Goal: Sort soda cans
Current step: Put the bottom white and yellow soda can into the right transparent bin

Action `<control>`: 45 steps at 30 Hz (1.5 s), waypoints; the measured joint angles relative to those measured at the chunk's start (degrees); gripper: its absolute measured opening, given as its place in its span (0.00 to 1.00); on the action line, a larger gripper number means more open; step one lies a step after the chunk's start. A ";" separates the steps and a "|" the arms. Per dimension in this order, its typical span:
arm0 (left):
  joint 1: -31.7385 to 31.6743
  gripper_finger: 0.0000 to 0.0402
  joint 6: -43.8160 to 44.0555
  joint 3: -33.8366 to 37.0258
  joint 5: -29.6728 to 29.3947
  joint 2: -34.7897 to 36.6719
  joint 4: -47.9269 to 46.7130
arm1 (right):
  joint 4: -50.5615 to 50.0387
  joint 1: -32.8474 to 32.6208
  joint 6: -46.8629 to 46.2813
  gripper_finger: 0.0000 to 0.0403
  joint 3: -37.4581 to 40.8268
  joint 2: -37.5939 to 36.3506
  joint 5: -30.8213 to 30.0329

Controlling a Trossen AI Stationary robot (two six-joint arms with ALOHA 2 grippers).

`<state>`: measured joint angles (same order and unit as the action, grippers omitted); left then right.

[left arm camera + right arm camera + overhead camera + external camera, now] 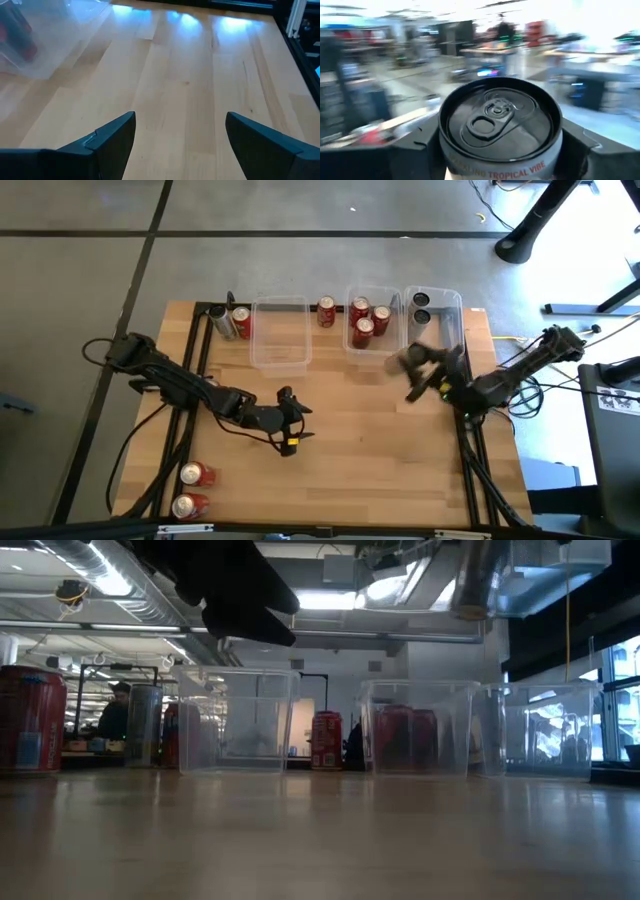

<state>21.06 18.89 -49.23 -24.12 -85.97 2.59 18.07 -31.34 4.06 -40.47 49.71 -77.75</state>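
Just in front of the right-hand clear bin (437,315), the right gripper (425,372) grasps a silver soda can (500,125) between its fingers, lifted off the table (380,450). Well apart from that bin, toward the table's middle, the left gripper (290,420) hangs spread and empty. Red cans (366,320) sit in the neighbouring bin (372,345).

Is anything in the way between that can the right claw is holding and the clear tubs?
Nothing visible: the right gripper holds the black-topped can above bare tabletop beside the right-hand clear plastic bin.
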 joint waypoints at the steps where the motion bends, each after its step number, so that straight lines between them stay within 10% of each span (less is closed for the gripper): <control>1: 0.01 0.74 -0.29 0.00 0.00 0.02 -0.08 | -0.75 0.87 1.05 0.61 -0.04 -1.16 -2.25; 11: -0.48 0.74 -0.89 0.00 -0.04 0.06 0.03 | -14.12 14.18 -2.80 0.61 -0.02 -6.44 -6.72; 25: -0.33 0.74 -0.87 0.00 -0.04 0.07 -0.07 | -40.03 34.59 -30.63 0.61 0.06 -2.33 5.05; 45: -0.02 0.74 -0.04 0.00 -0.04 0.07 -0.22 | -34.04 46.89 -53.73 0.61 13.05 8.08 18.64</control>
<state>21.04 18.85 -49.23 -24.16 -85.91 2.37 -15.97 15.55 -49.67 -27.41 57.79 -59.11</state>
